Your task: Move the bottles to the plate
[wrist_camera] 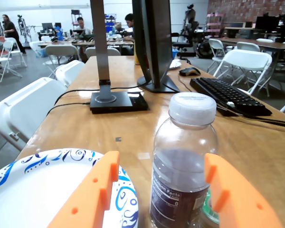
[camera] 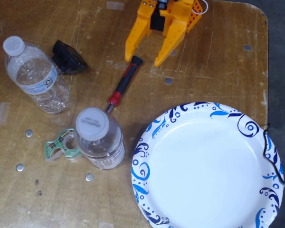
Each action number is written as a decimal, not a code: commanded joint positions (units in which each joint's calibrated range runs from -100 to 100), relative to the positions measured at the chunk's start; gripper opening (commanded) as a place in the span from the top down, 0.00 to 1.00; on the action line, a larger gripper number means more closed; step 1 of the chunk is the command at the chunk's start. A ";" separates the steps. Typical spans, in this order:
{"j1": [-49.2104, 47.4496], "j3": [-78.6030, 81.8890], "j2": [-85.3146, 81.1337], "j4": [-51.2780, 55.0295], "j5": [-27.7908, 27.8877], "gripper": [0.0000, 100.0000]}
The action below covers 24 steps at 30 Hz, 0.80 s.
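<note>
Right, your gripper point(camera: 149, 59) hangs spread wide and holds nothing, both orange fingers point(wrist_camera: 92, 194) apart. In the wrist view the nearer bottle point(wrist_camera: 183, 161) stands upright between them, dead ahead but closer to the right-hand finger than the left. In the fixed view that same bottle point(camera: 99, 137) sits just off the plate's point(camera: 147, 142) left rim, with the green tape dispenser point(camera: 61, 145) right against its far side. So the line you care about runs straight from the fingertips, past the red-handled screwdriver point(camera: 123, 85), to that white cap. The second bottle point(camera: 35, 76) stands well apart at upper left, beside a black object point(camera: 69, 57). The nearer bottle's base is cut off in the wrist view, so contact clearance stays hard to judge.
</note>
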 commanded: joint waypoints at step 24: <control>4.41 -27.06 41.55 -16.12 -0.20 0.65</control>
